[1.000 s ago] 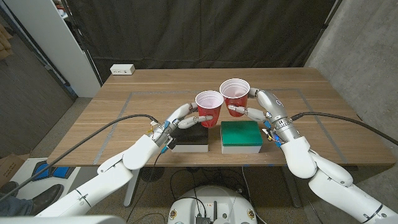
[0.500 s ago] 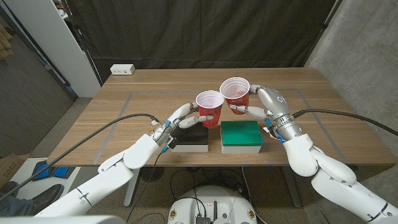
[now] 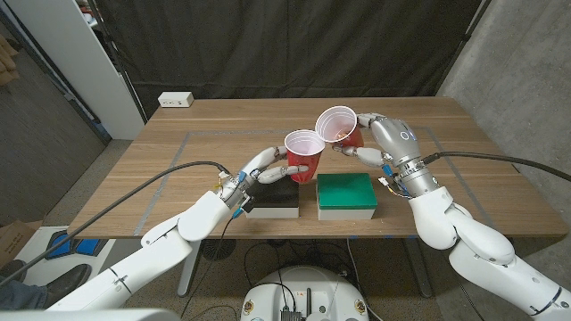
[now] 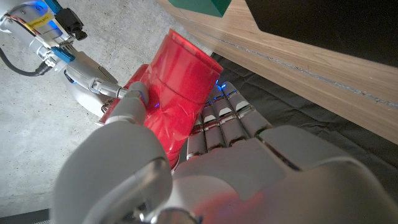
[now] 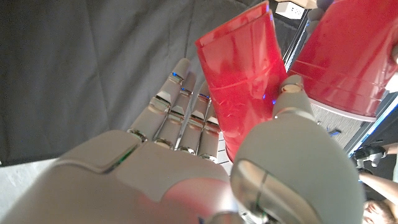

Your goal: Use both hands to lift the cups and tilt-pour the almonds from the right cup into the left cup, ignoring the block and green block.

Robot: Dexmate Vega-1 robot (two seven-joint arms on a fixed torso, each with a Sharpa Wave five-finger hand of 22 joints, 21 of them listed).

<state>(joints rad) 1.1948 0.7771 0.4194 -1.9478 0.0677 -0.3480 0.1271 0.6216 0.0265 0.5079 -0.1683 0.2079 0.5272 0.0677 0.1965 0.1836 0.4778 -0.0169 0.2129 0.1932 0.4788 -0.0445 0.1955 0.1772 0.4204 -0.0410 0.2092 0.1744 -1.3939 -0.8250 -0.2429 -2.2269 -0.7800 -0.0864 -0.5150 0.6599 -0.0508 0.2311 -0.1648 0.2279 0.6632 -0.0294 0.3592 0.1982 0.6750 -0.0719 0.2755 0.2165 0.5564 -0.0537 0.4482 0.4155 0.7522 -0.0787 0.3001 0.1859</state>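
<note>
Wooden table (image 3: pixel 178 125) with taped rectangle outline, black curtain behind at 12 o'clock, white cabinet at 10, grey wall at 2. White power strip (image 3: pixel 176 100) near far edge at 11. Left hand (image 3: pixel 259 169) wrapped around left cup (image 3: pixel 303 153), upright, raised mid-table. Right hand (image 3: pixel 373 147) clamped on right cup (image 3: pixel 340 127), tilted toward 9, rim just above left cup's rim. Black block (image 3: pixel 275 198) and green block (image 3: pixel 346 195) at 6, near front edge. Bare wood at 9 and 3.

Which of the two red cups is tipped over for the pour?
The right cup, held by the right hand: its mouth leans toward the left cup, which the left hand holds nearly upright and lower.
</note>
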